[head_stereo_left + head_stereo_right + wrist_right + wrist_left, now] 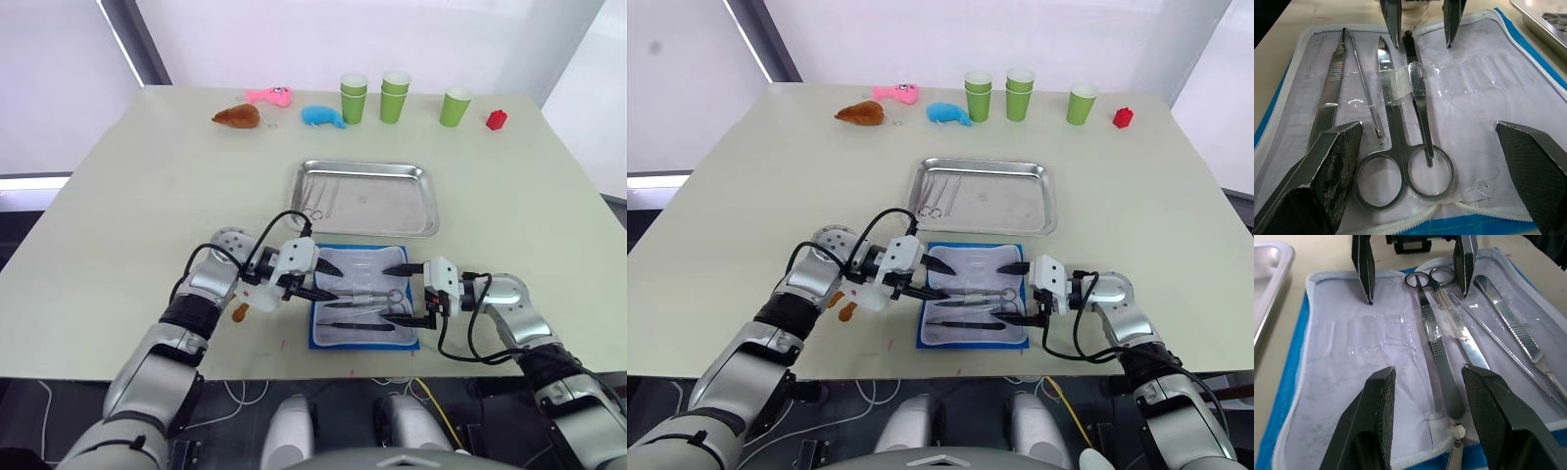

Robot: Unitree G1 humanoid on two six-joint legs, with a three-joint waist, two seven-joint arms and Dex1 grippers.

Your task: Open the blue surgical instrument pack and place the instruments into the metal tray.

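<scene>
While the blue surgical instrument pack (364,304) lies opened flat near the front edge of the bench (137,196), its pale padded lining facing up, both pincers hang low over it from opposite ends. The left pincer (315,279) reaches in from the robot's left with its two black fingers about half open and nothing between them; in its wrist view the fingers (1376,426) straddle the lower end of a pair of forceps (1442,372) without touching it. The right pincer (409,294) comes in from the other end, its fingers set wide apart and empty, and in its wrist view they sit either side of the ring handles of the scissors (1400,166). The instruments still in the pack lie side by side along its length: the scissors, the forceps, a thin probe (1364,93) and a flat ridged handle (1330,93) nearest the front edge. Clear plastic strips (1400,81) cross the scissors and forceps, though how firmly they hold them is hard to judge. The metal tray (364,198) stands just beyond the pack, apart from it, and holds a few thin instruments (315,206) near its left end; their kinds cannot be made out. Along the far edge of the bench stand green cups (354,98), a small red block (497,119), a blue whale toy (321,117), a pink toy (270,95) and a brown toy (236,117). A small orange-brown object (240,312) lies under the left wrist, mostly hidden.
</scene>
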